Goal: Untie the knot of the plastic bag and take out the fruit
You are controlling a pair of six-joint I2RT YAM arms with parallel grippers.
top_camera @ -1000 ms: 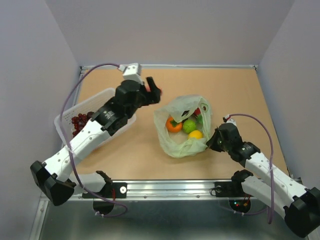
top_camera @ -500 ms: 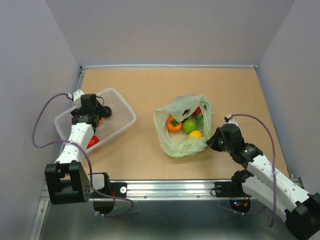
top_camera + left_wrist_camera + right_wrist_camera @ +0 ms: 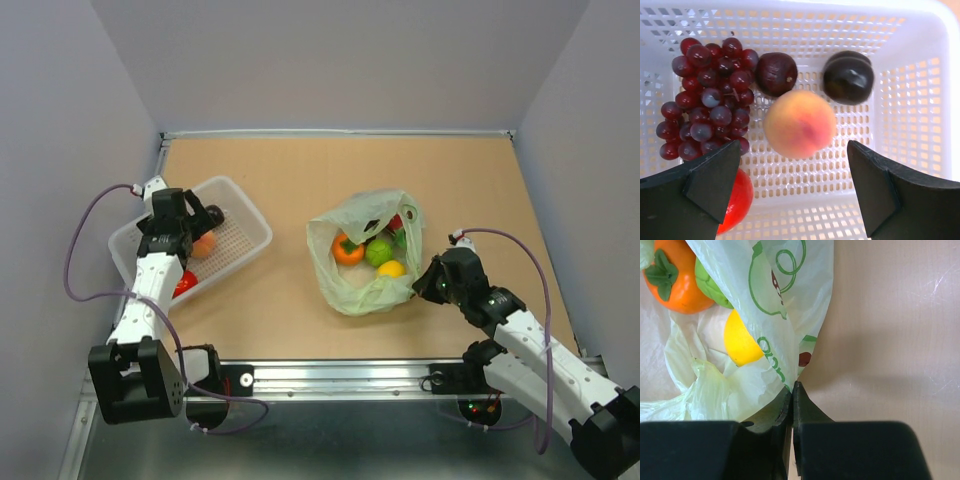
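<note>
The pale green plastic bag [image 3: 362,275] lies open at mid-table; no knot shows. Inside it are an orange [image 3: 348,250], a green lime [image 3: 378,251] and a yellow lemon [image 3: 391,268], with a pink-red fruit [image 3: 396,222] behind them. My right gripper [image 3: 424,285] is shut on the bag's right edge; in the right wrist view the gripper [image 3: 792,389] pinches the bag [image 3: 785,305] beside the lemon [image 3: 740,340], lime [image 3: 710,287] and orange [image 3: 675,275]. My left gripper [image 3: 793,167] is open above a peach [image 3: 800,124] lying in the basket, not touching it.
The white basket [image 3: 250,218] at the left holds a red grape bunch [image 3: 710,100], two dark plums [image 3: 776,73] [image 3: 848,77] and a red round fruit [image 3: 737,197]. Grey walls close in the table on three sides.
My left arm swung from beside the bag back to the basket with the peach. It has opened and the peach now lies in the basket. The right gripper has kept its hold.
</note>
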